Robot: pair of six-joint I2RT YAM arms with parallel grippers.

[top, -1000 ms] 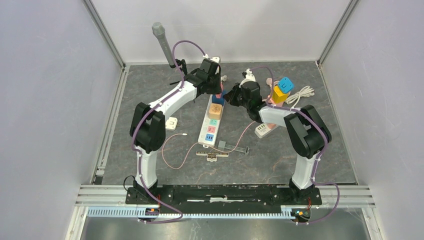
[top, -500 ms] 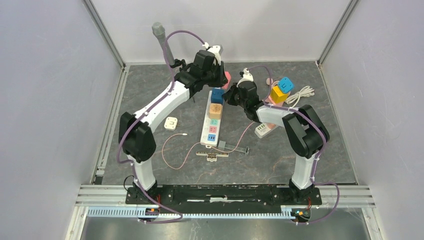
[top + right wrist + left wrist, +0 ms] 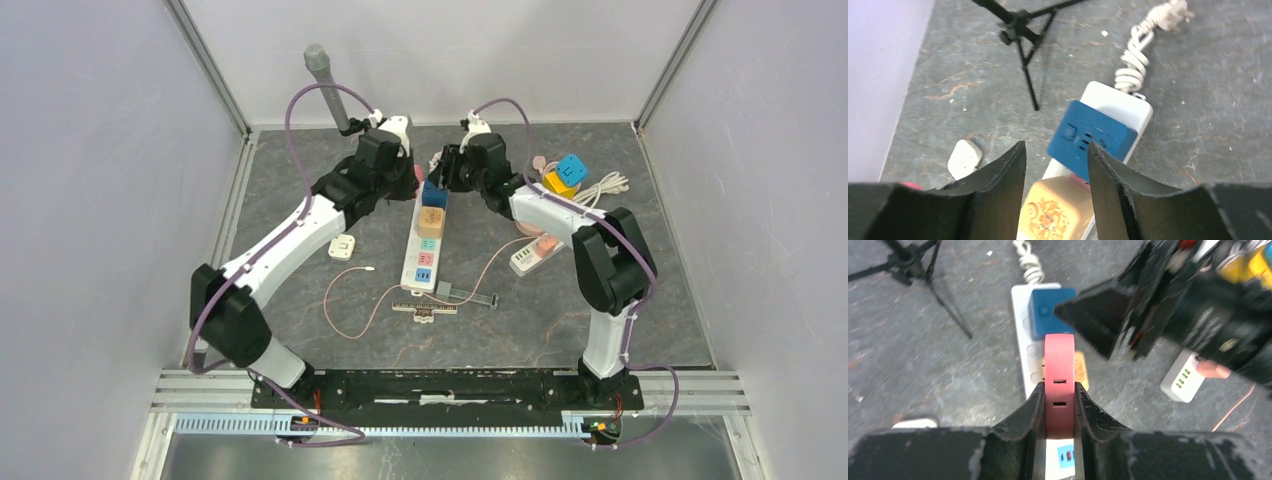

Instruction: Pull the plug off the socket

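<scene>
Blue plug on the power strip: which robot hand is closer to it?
Right. The right gripper hangs open right over the blue plug. The left gripper is a bit farther off, to that plug's left, shut on a pink plug.

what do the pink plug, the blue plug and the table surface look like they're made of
Pink plug, held in the left claw: likely moulded plastic, matte, uniform colour with crisp slots. Blue plug: also plastic, smooth with a slight sheen and rounded edges. Table surface: dark grey, veined like stone, though it may be a printed mat.
</scene>
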